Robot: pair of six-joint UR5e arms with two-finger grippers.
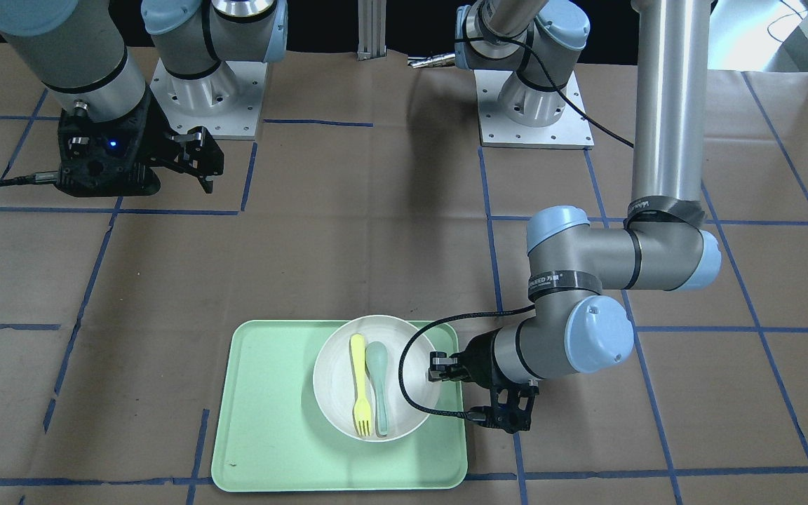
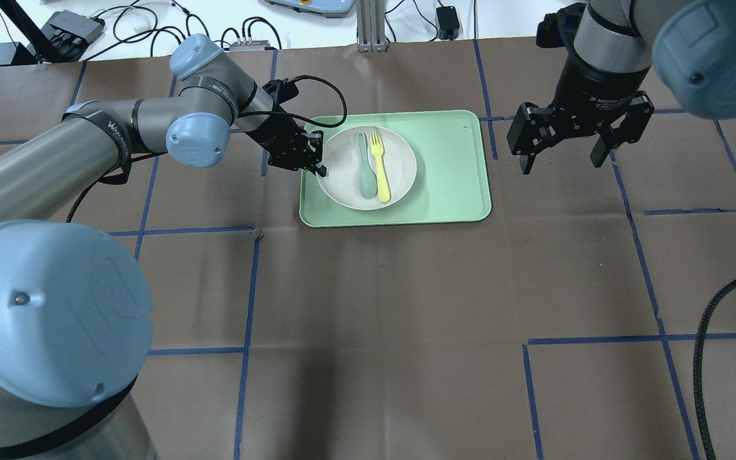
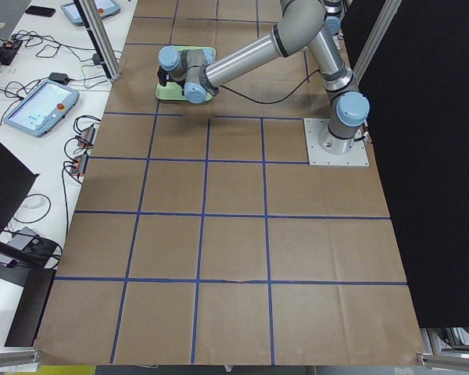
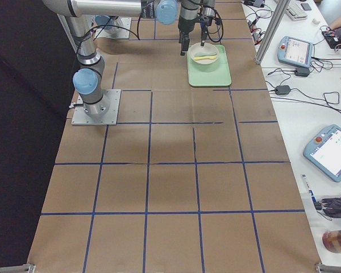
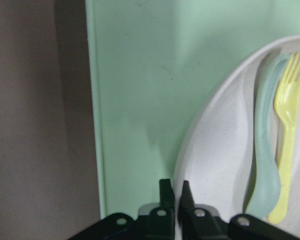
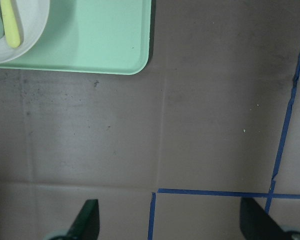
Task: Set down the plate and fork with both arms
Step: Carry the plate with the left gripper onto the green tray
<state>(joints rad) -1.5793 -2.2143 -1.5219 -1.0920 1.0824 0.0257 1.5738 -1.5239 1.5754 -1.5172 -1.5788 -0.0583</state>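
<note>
The off-white plate (image 2: 401, 160) sits on the left part of the light-green tray (image 2: 451, 166). The pale-yellow fork (image 2: 381, 167) lies in the plate beside a grey-green spoon (image 2: 365, 169). My left gripper (image 2: 317, 161) is at the plate's left rim. In the left wrist view its fingers (image 5: 165, 192) are closed on the plate's rim (image 5: 190, 150). My right gripper (image 2: 563, 160) is open and empty, above the table to the right of the tray. In the right wrist view (image 6: 170, 220) the tray's corner (image 6: 105, 35), the plate's edge (image 6: 32, 27) and the ends of the fork and spoon show.
The table is covered in brown paper with blue tape lines. The left arm's black cable (image 1: 407, 365) loops over the plate's edge. The arm bases (image 1: 534, 105) stand at the robot's side of the table. Cables and pendants lie beyond the far edge (image 2: 246, 32).
</note>
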